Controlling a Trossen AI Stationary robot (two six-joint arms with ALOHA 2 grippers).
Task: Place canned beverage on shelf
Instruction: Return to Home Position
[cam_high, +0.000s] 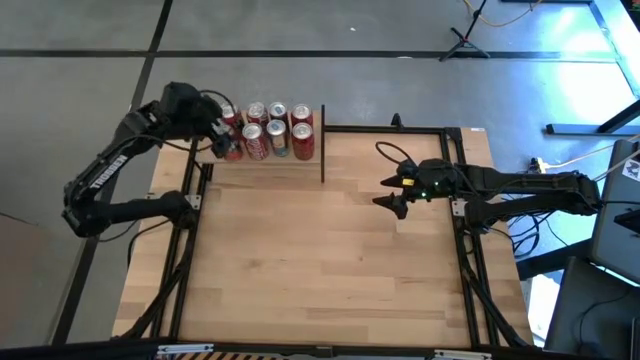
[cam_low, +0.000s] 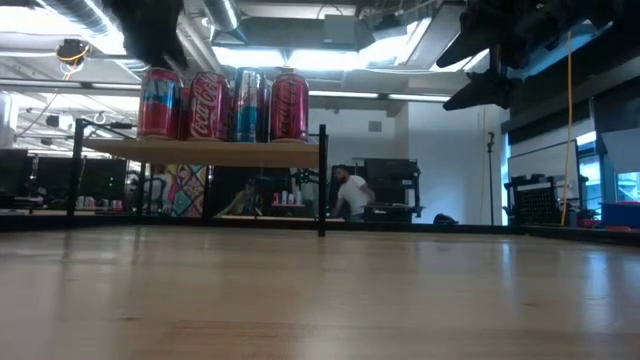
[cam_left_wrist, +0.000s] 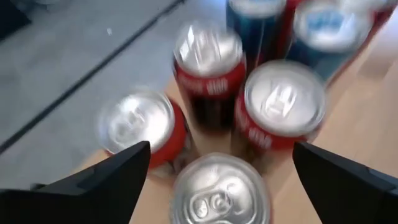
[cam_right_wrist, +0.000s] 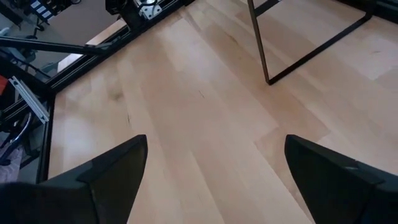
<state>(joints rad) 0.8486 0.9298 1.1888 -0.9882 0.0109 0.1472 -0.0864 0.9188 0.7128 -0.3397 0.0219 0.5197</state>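
The shelf (cam_high: 268, 160) is a small light-wood board on thin black posts at the table's far left; it also shows in the low view (cam_low: 200, 152). Several red and blue cans (cam_high: 278, 138) stand upright on it. My left gripper (cam_left_wrist: 221, 149) is open above the shelf's left end. Its fingers stand on either side of a silver-topped can (cam_left_wrist: 219, 193) with a gap at each side. In the high view this gripper (cam_high: 225, 135) hides most of that can. My right gripper (cam_high: 395, 192) is open and empty above the table's right part.
A black post of the shelf (cam_high: 322, 145) stands at its right end; its foot frame shows in the right wrist view (cam_right_wrist: 292, 59). Black rails (cam_high: 460, 230) run along the table's sides. The bare wooden tabletop (cam_high: 320, 260) spreads toward the near edge. A person (cam_low: 350, 195) is in the room behind.
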